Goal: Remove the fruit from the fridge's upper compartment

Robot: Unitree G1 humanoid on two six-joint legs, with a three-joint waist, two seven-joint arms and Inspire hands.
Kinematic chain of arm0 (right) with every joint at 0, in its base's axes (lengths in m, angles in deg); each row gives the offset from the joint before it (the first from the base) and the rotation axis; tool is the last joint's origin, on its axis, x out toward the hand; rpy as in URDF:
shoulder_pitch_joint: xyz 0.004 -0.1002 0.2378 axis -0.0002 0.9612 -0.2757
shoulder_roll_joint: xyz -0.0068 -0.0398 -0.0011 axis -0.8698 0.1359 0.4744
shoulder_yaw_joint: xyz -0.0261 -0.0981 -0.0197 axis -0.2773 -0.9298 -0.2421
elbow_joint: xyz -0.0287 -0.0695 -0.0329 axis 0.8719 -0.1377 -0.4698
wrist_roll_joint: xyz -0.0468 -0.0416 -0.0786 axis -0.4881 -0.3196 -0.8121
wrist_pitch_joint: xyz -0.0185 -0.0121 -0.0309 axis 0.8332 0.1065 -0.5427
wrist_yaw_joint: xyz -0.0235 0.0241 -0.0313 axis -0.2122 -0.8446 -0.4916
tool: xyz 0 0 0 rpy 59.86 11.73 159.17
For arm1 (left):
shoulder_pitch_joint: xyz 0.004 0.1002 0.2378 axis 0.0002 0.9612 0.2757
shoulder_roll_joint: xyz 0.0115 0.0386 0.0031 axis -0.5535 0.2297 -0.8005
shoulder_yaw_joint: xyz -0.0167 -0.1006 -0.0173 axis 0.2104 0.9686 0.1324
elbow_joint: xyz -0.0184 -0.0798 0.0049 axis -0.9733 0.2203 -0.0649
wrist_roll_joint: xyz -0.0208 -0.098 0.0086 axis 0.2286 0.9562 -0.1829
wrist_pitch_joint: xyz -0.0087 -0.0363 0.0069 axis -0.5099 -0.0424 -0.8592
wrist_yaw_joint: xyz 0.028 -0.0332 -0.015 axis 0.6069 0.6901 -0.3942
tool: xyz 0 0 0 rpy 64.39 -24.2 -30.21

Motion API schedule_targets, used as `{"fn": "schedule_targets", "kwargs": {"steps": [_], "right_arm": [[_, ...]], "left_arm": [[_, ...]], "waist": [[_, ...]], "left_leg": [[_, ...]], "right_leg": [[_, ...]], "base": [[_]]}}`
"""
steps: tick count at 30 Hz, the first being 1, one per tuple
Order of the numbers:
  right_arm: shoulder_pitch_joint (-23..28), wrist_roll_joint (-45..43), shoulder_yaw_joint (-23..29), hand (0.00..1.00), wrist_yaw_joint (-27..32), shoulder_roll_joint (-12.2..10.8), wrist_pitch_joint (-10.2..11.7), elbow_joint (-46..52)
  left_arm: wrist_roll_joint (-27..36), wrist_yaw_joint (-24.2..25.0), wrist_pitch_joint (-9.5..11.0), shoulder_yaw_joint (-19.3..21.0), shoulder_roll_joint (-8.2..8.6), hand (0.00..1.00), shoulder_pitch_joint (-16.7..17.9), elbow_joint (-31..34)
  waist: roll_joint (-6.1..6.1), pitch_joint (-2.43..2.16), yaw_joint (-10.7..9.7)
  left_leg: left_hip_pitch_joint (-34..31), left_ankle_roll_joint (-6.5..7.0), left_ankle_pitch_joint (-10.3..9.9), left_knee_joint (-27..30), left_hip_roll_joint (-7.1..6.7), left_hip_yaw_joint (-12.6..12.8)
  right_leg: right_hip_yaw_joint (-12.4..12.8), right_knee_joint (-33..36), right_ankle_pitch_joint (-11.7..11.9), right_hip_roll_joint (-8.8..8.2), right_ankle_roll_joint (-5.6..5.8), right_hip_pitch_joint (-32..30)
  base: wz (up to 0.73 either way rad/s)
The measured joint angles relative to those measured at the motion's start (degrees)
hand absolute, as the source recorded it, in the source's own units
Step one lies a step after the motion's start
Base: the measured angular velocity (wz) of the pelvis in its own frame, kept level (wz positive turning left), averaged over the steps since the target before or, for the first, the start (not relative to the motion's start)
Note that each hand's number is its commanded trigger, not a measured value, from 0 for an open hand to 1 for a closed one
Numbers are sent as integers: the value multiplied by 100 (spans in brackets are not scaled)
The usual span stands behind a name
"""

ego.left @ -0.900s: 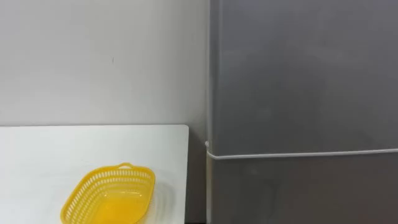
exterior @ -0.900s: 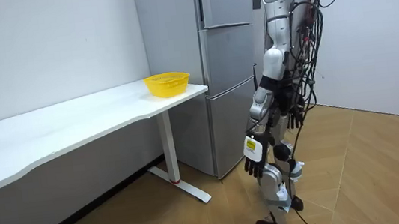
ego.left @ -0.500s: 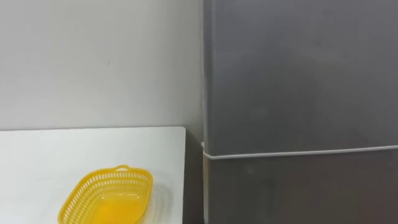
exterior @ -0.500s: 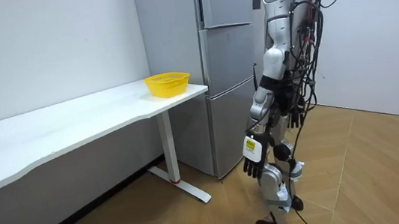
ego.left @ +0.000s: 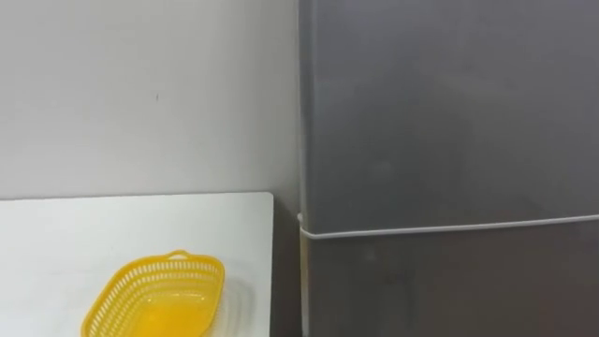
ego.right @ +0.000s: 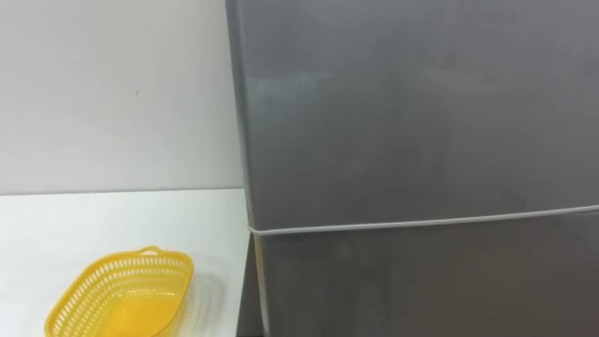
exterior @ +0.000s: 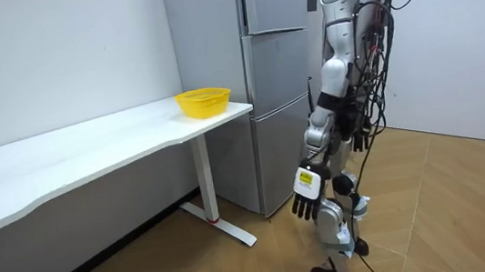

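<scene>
fridge (ego.left: 449,178) stands from 12 to 5 o'clock in the eye views, both doors closed. the upper door (ego.left: 449,94) ends at a pale seam (ego.left: 449,227). we judge that the item to retrieve sits behind that door, so it is hidden. a basket (ego.left: 154,300) lies empty at 7 o'clock on the table (ego.left: 75,225), near the fridge, probably to receive the item. in the room view the left hand (exterior: 305,200) hangs low at the robot's side, fingers loose and apart, holding nothing. we judge that no reach has begun.

A yellow basket (ego.left: 154,298) sits on the white table (ego.left: 94,225) near its end — pale wall (ego.left: 140,94) behind.
</scene>
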Motion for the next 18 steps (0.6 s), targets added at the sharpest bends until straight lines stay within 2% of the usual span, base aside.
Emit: {"fn": "schedule_targets", "kwargs": {"steps": [1,5,9,11,14,18], "right_arm": [[1,5,4,0,21,-7,-2,-5],[-3,89,33,0,114,-6,0,5],[6,83,199,0,191,-8,24,-15],[53,81,201,0,218,-14,27,-13],[102,71,241,0,223,-11,28,-8],[143,119,469,0,227,4,57,15]], "left_arm": [[145,-88,0,50,0,0,19,-1],[566,-382,2,227,2,0,104,-1],[1113,-803,8,524,16,0,111,2],[1840,-1093,162,834,15,0,58,19],[2551,-1327,357,1086,11,0,-37,56],[2976,-1537,461,1373,18,0,-67,416]], "waist": [[-6,14,-1],[-43,9,17],[-23,10,18],[-1,12,19],[38,7,31],[66,1,86]], "left_leg": [[47,0,0,-3,0,-14],[87,0,0,-2,3,-7],[92,0,0,-7,3,-15],[95,0,0,-13,3,-72],[105,0,0,-93,3,-84],[172,0,0,-162,2,-64]], "right_leg": [[-24,-29,2,0,-1,51],[-10,-67,0,-1,2,137],[-32,-107,19,6,8,157],[-77,-159,46,11,8,181],[-80,-157,46,15,9,180],[-58,-150,44,18,14,186]], "base": [[7],[1],[2],[8],[2],[-3]]}}
